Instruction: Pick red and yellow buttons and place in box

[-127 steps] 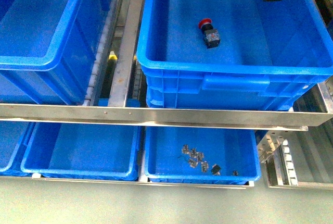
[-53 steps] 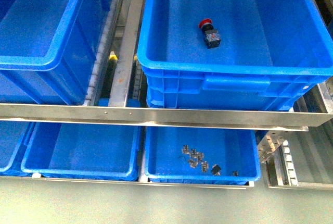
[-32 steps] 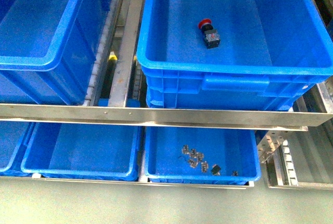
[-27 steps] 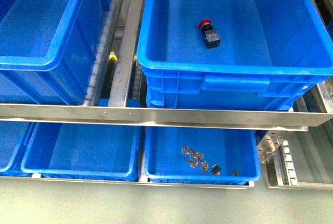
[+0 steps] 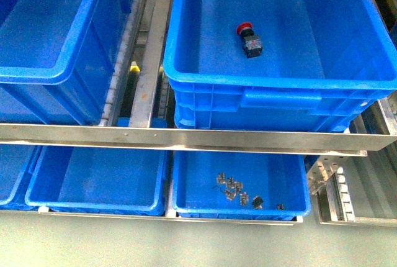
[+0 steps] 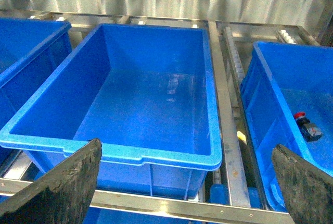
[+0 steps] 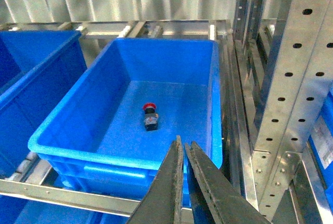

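A red button (image 5: 249, 39) on a black body lies on the floor of the right large blue box (image 5: 273, 84) on the upper shelf. It also shows in the right wrist view (image 7: 150, 115) and the left wrist view (image 6: 306, 126). A small yellow object is in view in the gap between the upper boxes. Neither gripper shows in the front view. My right gripper (image 7: 184, 148) is shut and empty, held in front of and above the right box's (image 7: 125, 156) near rim. My left gripper (image 6: 184, 153) is open and empty, facing the second large blue box (image 6: 109, 148), which holds nothing.
A steel shelf rail (image 5: 186, 138) runs across below the boxes. Shallower blue trays sit on the lower shelf; the right one (image 5: 298, 208) holds several small metal parts (image 5: 236, 190). A perforated steel upright (image 7: 291, 78) stands right of the right box.
The dark arm part at the front view's top right corner has left the view. The red button and the boxes have not moved.
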